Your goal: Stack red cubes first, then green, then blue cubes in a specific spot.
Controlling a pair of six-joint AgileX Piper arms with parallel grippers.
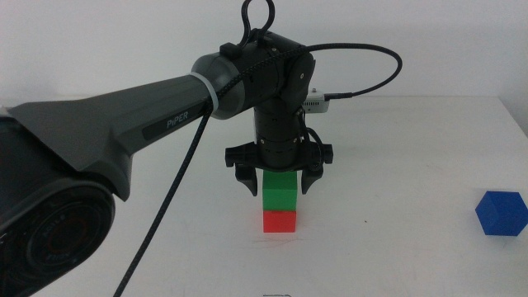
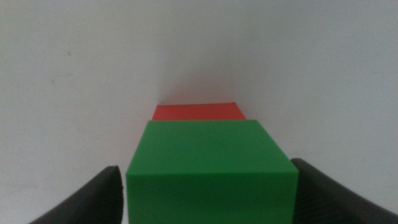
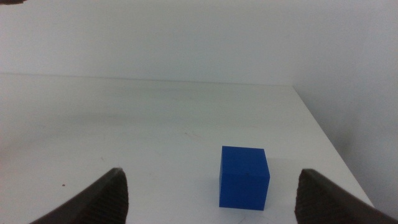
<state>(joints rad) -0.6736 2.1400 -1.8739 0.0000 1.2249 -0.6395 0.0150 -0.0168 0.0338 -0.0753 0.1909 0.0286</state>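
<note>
The green cube (image 1: 279, 196) sits squarely on the red cube (image 1: 279, 221), which rests on the white table (image 1: 388, 181) near the middle. My left gripper (image 1: 279, 186) reaches down over the stack, open, with a finger on each side of the green cube and a narrow gap to each. In the left wrist view the green cube (image 2: 210, 158) fills the space between the jaws, with the red cube (image 2: 198, 112) showing beneath it. The blue cube (image 1: 502, 213) lies alone at the right. My right gripper (image 3: 211, 173) stands open, back from the blue cube (image 3: 244, 177).
The left arm's dark body and cable (image 1: 177, 177) cross the left half of the middle view. The table's right edge (image 3: 339, 155) runs close beside the blue cube.
</note>
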